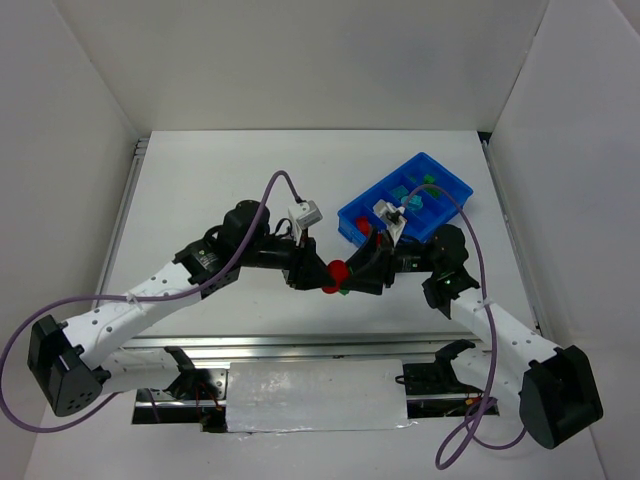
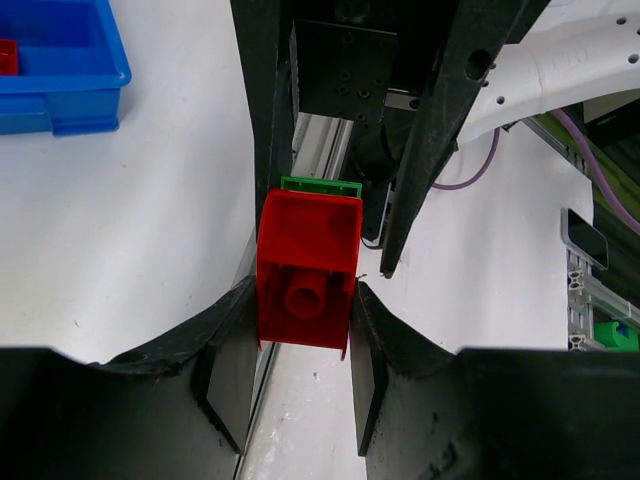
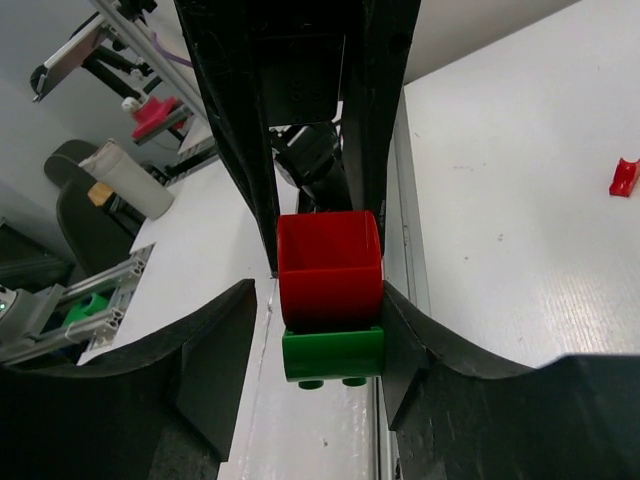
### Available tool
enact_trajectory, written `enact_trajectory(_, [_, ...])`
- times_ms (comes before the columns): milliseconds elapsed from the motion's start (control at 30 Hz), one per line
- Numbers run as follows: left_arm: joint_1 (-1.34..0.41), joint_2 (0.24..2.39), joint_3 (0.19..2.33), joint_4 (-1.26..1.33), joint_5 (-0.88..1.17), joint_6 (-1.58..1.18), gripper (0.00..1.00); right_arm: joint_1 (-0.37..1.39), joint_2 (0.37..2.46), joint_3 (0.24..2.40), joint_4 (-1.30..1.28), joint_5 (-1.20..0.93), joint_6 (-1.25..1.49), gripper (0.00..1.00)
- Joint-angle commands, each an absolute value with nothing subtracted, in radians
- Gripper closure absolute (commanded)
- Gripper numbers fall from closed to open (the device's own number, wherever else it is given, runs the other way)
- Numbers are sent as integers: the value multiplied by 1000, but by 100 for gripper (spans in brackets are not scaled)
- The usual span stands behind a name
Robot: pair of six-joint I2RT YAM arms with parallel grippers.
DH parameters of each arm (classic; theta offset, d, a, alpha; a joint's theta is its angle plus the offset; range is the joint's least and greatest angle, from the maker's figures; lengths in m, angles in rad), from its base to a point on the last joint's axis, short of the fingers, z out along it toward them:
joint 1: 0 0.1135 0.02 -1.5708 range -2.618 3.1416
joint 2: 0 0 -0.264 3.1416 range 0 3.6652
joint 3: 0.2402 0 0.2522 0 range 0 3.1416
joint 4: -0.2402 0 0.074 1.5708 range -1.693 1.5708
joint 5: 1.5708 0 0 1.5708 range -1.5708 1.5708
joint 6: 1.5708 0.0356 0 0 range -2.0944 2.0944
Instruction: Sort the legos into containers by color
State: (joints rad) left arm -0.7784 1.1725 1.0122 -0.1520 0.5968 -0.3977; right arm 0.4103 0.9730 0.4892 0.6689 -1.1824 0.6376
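A red lego (image 2: 306, 272) joined to a green lego (image 3: 333, 352) hangs between the two arms above the worktop (image 1: 220, 190), hollow underside facing the left wrist camera. Both arms reach inward, meeting mid-table. The left gripper (image 2: 300, 345) pinches the red brick; the right gripper (image 3: 320, 340) is open around the pair. The blue tray (image 1: 440, 225) sits just beyond.

A white bench (image 1: 220, 190) carries a bright blue tray (image 1: 357, 213) at its far right, while a small red piece (image 3: 624, 177) lies loose on its surface.
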Motion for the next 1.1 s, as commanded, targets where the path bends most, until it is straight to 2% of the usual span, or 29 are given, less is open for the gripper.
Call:
enact_trajectory(0, [-781, 1146, 1066, -136, 552, -385, 100, 420, 959, 497, 742, -1192, 638, 42])
enact_trajectory(100, [-781, 1155, 1077, -140, 549, -383, 100, 422, 963, 491, 756, -1195, 643, 47])
enact_trajectory(233, [-781, 1157, 1094, -143, 540, -379, 100, 420, 976, 497, 735, -1215, 626, 47])
enact_trajectory(500, [-781, 1155, 1135, -164, 531, -360, 100, 420, 971, 491, 732, -1216, 607, 39])
enact_trajectory(533, [-781, 1158, 1138, -166, 532, -359, 100, 422, 968, 489, 733, -1215, 610, 42])
enact_trajectory(600, [-781, 1164, 1140, -164, 546, -360, 100, 420, 960, 489, 735, -1216, 607, 54])
enact_trajectory(633, [-779, 1166, 1138, -164, 545, -362, 100, 420, 957, 489, 738, -1219, 607, 72])
enact_trajectory(700, [-781, 1166, 1134, -161, 543, -364, 100, 419, 943, 489, 732, -1212, 600, 100])
enact_trajectory(867, [-779, 1170, 1134, -169, 532, -364, 100, 417, 916, 503, 629, -1169, 539, 100])
enact_trajectory(1067, [-710, 1128, 1187, -248, 305, -406, 100, 416, 989, 509, 509, -990, 489, 100])
